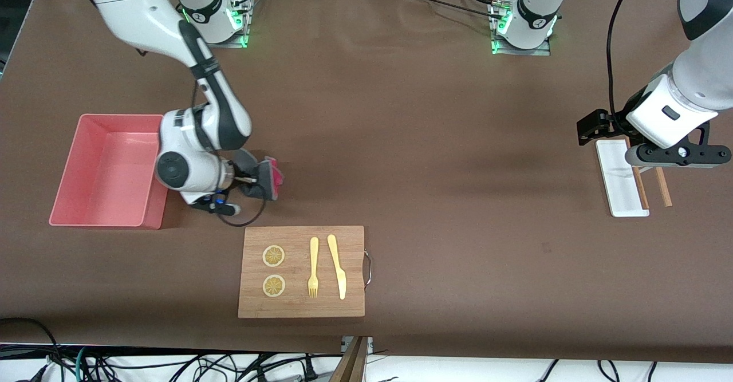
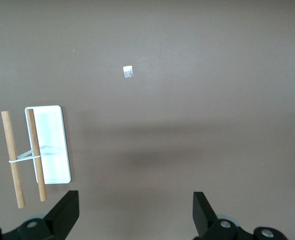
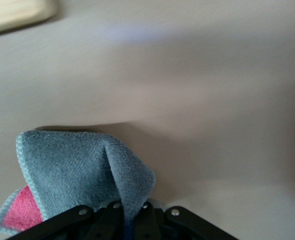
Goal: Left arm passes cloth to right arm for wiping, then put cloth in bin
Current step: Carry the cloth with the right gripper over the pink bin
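Observation:
My right gripper (image 1: 256,180) is shut on the cloth (image 1: 268,180), a grey rag with a pink reverse. It holds the cloth low over the brown table, between the pink bin (image 1: 69,164) and the wooden cutting board (image 1: 298,239). The right wrist view shows a fold of the cloth (image 3: 77,175) pinched in the right gripper (image 3: 130,220), close above the table top. Whether the cloth touches the table I cannot tell. My left gripper (image 1: 598,127) waits open and empty at the left arm's end of the table; the left wrist view shows the left gripper (image 2: 136,215) with the white tray and two wooden sticks beside it.
The cutting board carries two lemon slices (image 1: 274,256), a yellow fork (image 1: 313,267) and a yellow knife (image 1: 338,267). A small white flat tray (image 1: 621,181) with two wooden sticks (image 1: 662,187) lies under the left arm; tray (image 2: 47,145) and sticks (image 2: 12,160) lie beside that gripper.

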Robot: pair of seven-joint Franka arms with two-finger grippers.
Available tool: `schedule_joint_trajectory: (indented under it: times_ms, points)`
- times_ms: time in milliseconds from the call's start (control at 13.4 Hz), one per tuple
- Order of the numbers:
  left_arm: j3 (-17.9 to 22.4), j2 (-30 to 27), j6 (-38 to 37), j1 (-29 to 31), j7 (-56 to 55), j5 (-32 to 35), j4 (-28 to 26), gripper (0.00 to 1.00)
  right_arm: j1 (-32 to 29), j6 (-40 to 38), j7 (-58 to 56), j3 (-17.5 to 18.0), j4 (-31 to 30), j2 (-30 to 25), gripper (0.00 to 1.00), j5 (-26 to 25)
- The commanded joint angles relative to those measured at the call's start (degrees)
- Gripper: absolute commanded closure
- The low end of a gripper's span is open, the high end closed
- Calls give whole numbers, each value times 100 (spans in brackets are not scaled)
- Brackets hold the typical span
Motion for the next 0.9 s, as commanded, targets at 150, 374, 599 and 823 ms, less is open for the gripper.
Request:
schedule_joint_trajectory:
  times_ms: [150,374,599,823]
  points:
    - [18,74,-160,10,105,-122,226,0,-906,218,-2049,-61,-178,-241,100,-47]
    - [18,74,-160,10,105,-122,226,0,-1074,209,-3106,-403,-134,-364,100,-187]
    - [18,74,-160,19,105,-131,226,0,-1137,-289,-3170,-448,-82,-890,100,-292]
    - [18,74,-160,11,105,-131,226,0,-1232,-1352,-3144,-448,383,-1400,100,-819]
